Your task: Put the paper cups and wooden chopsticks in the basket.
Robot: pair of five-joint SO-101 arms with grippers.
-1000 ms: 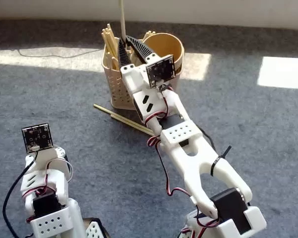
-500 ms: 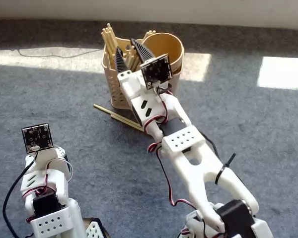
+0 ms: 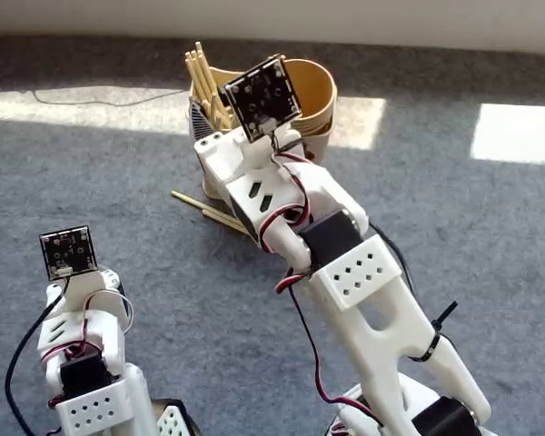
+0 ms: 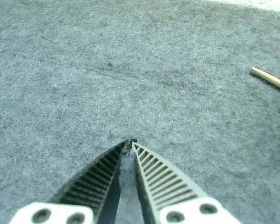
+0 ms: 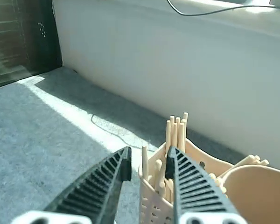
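A beige slotted basket (image 3: 211, 171) stands on the grey carpet with several wooden chopsticks (image 3: 203, 76) sticking up out of it. A tan paper cup (image 3: 315, 87) sits at its right side. Two more chopsticks (image 3: 209, 209) lie on the carpet just in front of the basket. My right arm (image 3: 282, 195) stretches over the basket. My right gripper (image 5: 148, 163) is open just above the basket (image 5: 154, 203), the upright chopsticks (image 5: 177, 130) and the cup (image 5: 252, 191), holding nothing. My left gripper (image 4: 131, 142) is shut and empty, low over bare carpet, with one chopstick end (image 4: 270, 79) off to its side.
My left arm (image 3: 77, 309) is folded at the near left. A pale wall (image 5: 186, 65) runs right behind the basket, and a thin cable (image 3: 91, 98) lies on the carpet to its left. Sunlit patches cross the carpet.
The right gripper opened and let go of the upright chopstick, which dropped into the basket. Its wrist then tilted up over the basket. The left arm stayed still.
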